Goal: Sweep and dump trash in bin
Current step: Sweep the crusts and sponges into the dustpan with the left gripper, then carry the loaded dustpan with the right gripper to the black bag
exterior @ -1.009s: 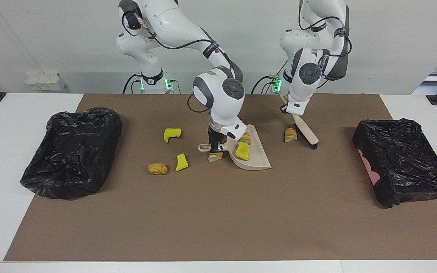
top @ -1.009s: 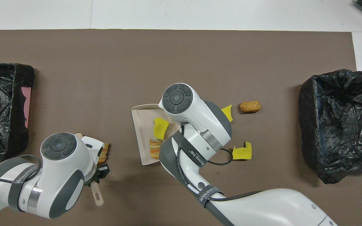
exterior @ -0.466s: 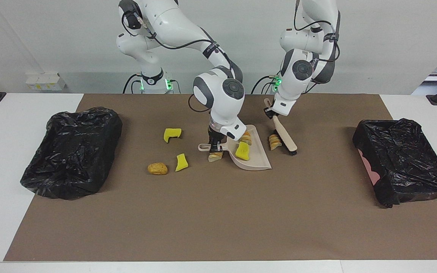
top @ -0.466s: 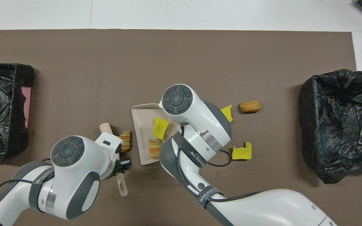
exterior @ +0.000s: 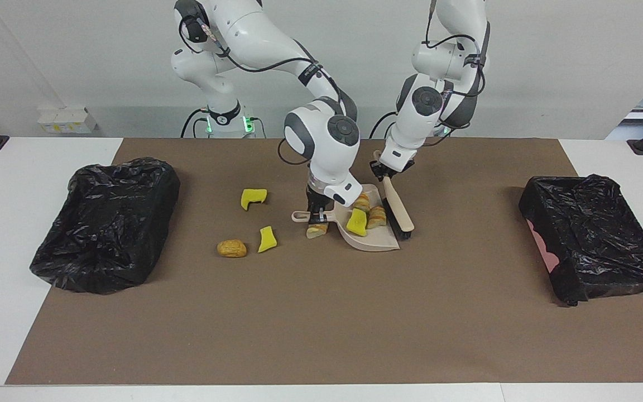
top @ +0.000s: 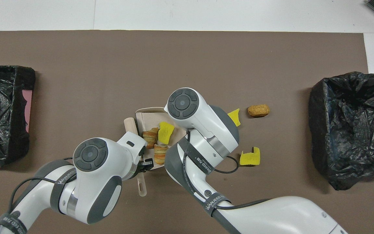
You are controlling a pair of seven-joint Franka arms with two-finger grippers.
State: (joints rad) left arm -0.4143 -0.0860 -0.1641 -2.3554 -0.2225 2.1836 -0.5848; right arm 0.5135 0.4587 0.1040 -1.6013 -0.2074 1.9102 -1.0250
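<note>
My right gripper [exterior: 316, 215] is shut on the handle of the beige dustpan [exterior: 376, 238], which rests on the brown mat. In the pan lie a yellow chunk [exterior: 356, 222] and two bread pieces [exterior: 377, 216] [exterior: 361, 202]. My left gripper [exterior: 384, 172] is shut on the beige brush [exterior: 398, 209], whose black bristles stand at the pan's open edge. Another bread piece [exterior: 317, 230] lies under the pan's handle. Two yellow chunks [exterior: 253, 197] [exterior: 267, 239] and a brown roll [exterior: 231, 248] lie on the mat toward the right arm's end. The overhead view shows the dustpan [top: 144, 119] and the brush [top: 141, 187], with my right gripper hidden under its arm.
Two bins lined with black bags stand on the mat's ends, one [exterior: 106, 223] at the right arm's end and one [exterior: 595, 234] at the left arm's end. The brown mat [exterior: 321, 324] stretches on away from the robots.
My left arm has swept the brush sideways up to the dustpan and pushed one bread piece off the mat into the pan. The right arm and the pan have stayed still.
</note>
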